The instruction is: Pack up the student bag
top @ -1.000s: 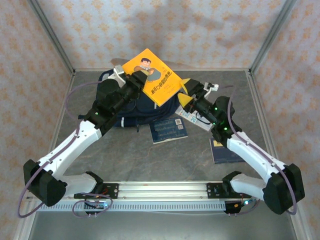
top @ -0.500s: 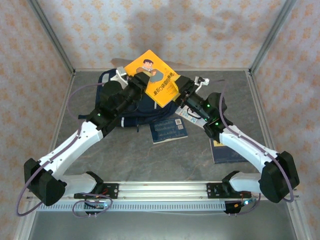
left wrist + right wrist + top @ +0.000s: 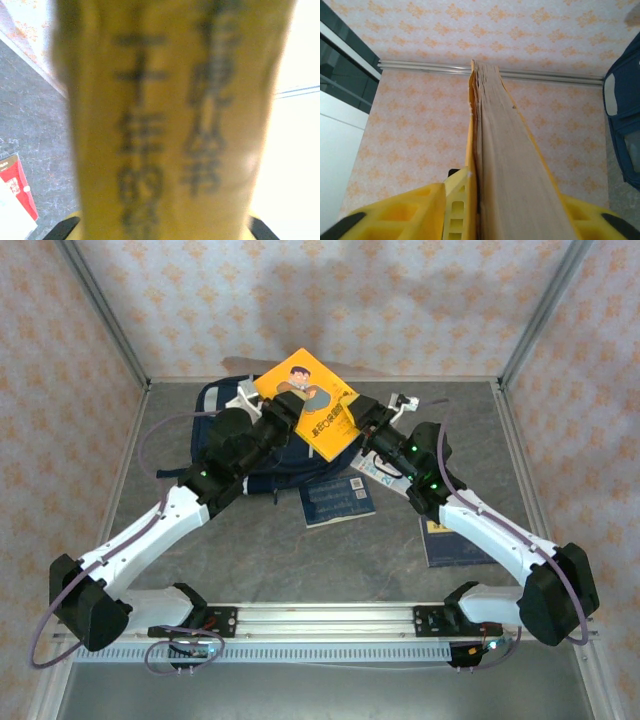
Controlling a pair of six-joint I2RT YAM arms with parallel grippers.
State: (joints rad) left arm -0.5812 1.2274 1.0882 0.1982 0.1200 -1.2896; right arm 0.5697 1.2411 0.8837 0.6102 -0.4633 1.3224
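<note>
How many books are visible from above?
4: yellow book held over the student bag; blue book on the table before it; pale book under the right arm; dark book right of that. Others may be hidden.

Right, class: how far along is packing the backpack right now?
Done: no book can be seen packed in the backpack. In hand: the left gripper holds the yellow book over it, and the right gripper is closing on it. Left: getting it in, then the blue book, the pale book and the dark book on the table.
</note>
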